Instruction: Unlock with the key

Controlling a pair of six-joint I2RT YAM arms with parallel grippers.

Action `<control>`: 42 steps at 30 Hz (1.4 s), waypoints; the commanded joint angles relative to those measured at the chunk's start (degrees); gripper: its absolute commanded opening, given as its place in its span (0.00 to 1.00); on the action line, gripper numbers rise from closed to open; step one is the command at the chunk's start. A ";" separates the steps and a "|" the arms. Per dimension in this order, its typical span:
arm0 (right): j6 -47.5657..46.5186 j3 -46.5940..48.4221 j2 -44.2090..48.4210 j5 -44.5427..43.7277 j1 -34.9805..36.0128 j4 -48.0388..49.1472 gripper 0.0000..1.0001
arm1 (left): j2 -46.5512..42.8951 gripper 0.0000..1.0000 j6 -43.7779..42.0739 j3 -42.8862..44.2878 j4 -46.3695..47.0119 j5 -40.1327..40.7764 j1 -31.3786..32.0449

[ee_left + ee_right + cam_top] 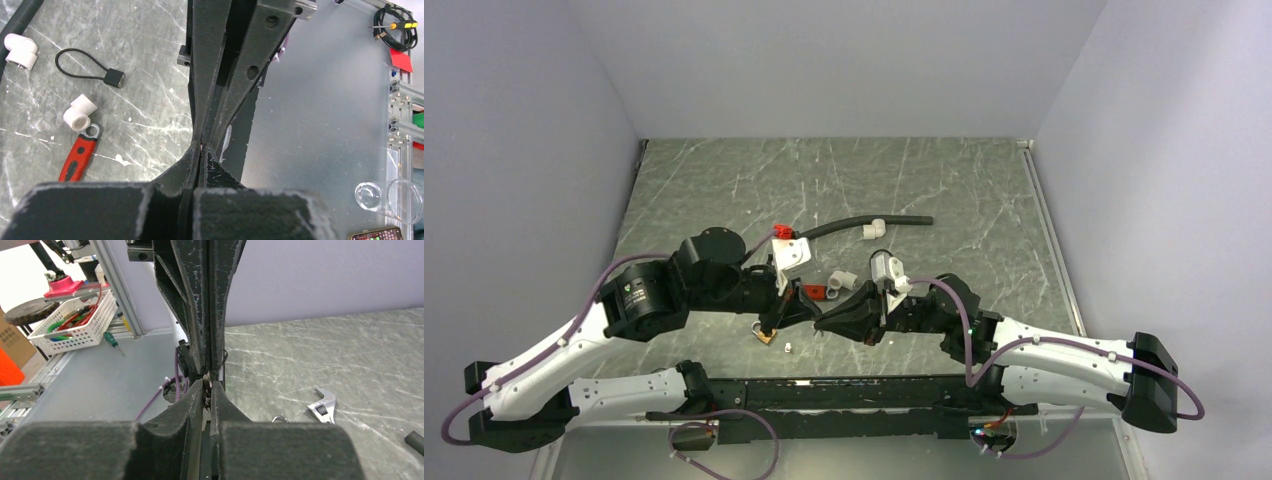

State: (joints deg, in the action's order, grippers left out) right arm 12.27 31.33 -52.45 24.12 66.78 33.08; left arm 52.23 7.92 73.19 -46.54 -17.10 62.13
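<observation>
1. Left hand (201, 146): the two black fingers were pressed flat together, clenched with no gap. Nothing could be made out between them.
2. The small brass padlock (765, 337) lay on the grey marbled counter (944, 180) well below the left hand and off from its fingertips. The left wrist view hid it.
3. Right hand (207, 385): it was just beside the left hand, tips pointing toward it, fingers drawn in to a thin slit. I could not tell whether they were clamped on anything.
4. The tiny thin silvery-grey metal key was not positively identified in any view. The best candidate was a pale sliver (206, 388) in the right hand's slit, too small to confirm.
5. The red-handled wrench (79, 156) and a white plastic elbow fitting (80, 112) lay off to one side of the left hand, untouched. A small white scrap (789, 347) lay between the two hands.
6. Progress (judgement): both hands had met tip to tip in the air, away from the padlock, but no key showed in the keyhole and the shackle's state was unreadable. Left to do: seat the key, turn it, free the shackle.
</observation>
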 commanded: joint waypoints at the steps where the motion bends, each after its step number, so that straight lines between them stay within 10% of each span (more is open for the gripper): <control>1: 0.16 3.01 -0.14 1.41 -0.17 3.06 0.03 | -1.06 0.00 -1.07 -0.58 2.93 -1.03 0.19; 8: 0.07 2.07 -0.04 0.92 -0.21 4.61 0.00 | -0.83 0.02 -1.09 -0.67 2.45 -0.45 0.19; 12: -0.32 2.27 0.40 -4.03 -0.16 1.06 0.00 | -1.51 0.95 1.58 0.05 2.43 4.88 0.19; 13: -0.46 2.37 0.66 -6.14 -0.23 -0.69 0.00 | -1.84 0.99 2.29 0.28 2.57 6.82 0.19; 29: 8.81 9.47 15.30 -79.68 -0.34 -52.44 0.00 | 11.63 0.88 20.38 -1.24 6.29 26.62 0.19; 42: 10.14 12.74 19.40 -87.13 -0.49 -58.76 0.00 | 61.92 0.76 32.45 23.48 -0.19 37.24 -1.25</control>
State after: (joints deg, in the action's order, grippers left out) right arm 21.23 42.00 -34.44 -61.04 66.41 -23.90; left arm 106.34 36.01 87.11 -43.31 16.08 61.87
